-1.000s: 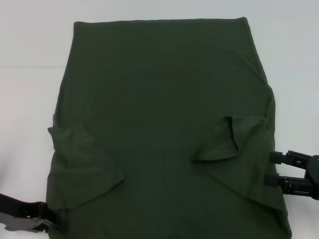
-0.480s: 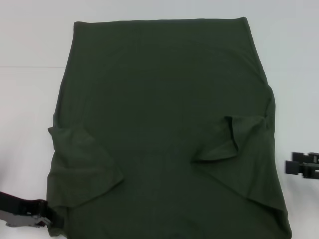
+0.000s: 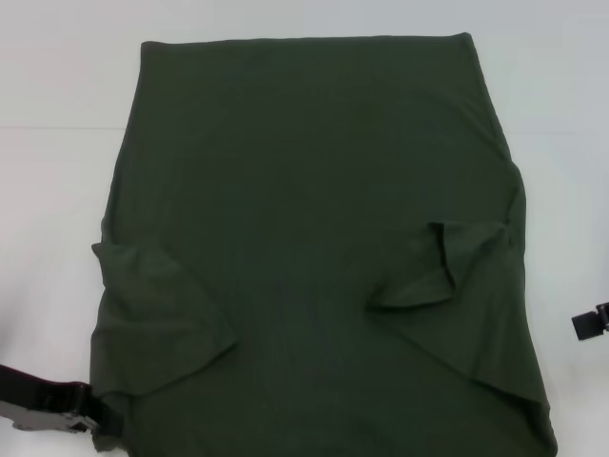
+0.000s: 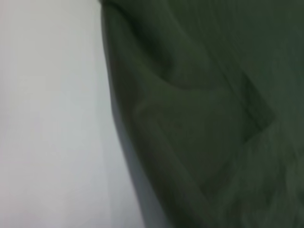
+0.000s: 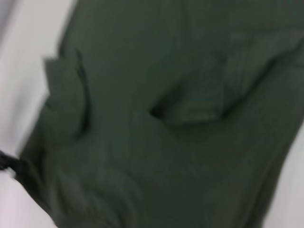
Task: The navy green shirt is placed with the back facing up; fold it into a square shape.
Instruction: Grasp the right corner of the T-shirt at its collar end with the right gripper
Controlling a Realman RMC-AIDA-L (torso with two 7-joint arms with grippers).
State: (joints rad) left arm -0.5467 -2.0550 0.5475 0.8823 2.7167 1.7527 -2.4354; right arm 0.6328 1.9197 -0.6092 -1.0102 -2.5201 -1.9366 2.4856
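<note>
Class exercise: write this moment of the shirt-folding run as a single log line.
shirt: navy green shirt flat on table, both sleeves folded inward | left gripper at near left corner | right gripper off shirt, at right edge | square: not yet

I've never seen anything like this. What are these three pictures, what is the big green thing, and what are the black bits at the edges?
A two-armed robot took them. The wide picture comes from its head camera, looking down at a white table. The green thing is a navy green T-shirt, lying flat with both sleeves folded in. The other two pictures come from cameras on its wrists, both close over the cloth. The black bits are its clamps: the left gripper sits at the shirt's near left corner, and the right gripper is off the cloth at the right edge. The left one holds the cloth; the right one holds nothing.
</note>
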